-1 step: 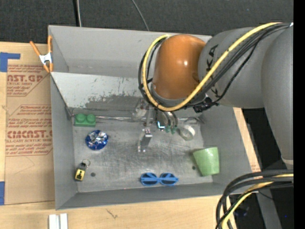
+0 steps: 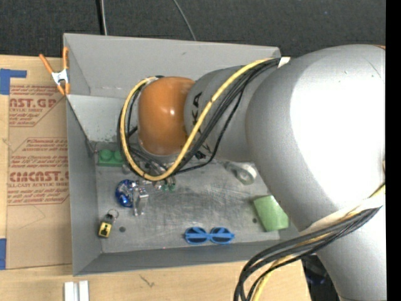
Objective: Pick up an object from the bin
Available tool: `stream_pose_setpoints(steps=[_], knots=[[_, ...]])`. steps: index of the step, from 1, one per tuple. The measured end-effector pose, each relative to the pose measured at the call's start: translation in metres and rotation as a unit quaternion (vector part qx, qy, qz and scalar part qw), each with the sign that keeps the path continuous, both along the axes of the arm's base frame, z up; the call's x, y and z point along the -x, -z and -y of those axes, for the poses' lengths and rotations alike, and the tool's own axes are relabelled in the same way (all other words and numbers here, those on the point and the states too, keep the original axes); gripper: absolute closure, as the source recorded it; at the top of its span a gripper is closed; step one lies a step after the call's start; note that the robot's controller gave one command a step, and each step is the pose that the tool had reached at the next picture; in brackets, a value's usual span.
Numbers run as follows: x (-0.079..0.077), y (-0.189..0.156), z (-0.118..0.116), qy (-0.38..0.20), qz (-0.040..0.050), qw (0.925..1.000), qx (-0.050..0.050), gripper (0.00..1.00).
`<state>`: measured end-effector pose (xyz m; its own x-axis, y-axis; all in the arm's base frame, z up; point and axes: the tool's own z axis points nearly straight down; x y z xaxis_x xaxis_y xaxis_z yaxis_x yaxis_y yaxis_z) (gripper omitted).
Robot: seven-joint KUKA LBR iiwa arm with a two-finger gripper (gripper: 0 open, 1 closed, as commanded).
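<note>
My gripper [image 2: 140,200] hangs low over the left part of the bin floor, below the orange wrist cover. A shiny blue crumpled thing [image 2: 124,192] lies right against its left side; whether the gripper holds it I cannot tell. A small yellow and black thing [image 2: 105,228] lies in the near left corner, below the gripper. A green block [image 2: 109,157] rests against the left back wall, above the gripper.
A blue piece shaped like two joined discs [image 2: 208,235] lies near the front wall. A light green sponge-like block [image 2: 270,213] sits at the right, and a silver round thing [image 2: 244,172] behind it. The arm covers the bin's right and back.
</note>
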<state>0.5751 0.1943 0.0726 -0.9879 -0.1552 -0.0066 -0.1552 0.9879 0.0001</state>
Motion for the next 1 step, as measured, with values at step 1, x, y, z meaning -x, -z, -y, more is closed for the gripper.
stream_pose_setpoints(steps=[1], knots=[[0.009, -0.029, 0.0221, 0.015, -0.0018, 0.9999, 0.0, 0.0]])
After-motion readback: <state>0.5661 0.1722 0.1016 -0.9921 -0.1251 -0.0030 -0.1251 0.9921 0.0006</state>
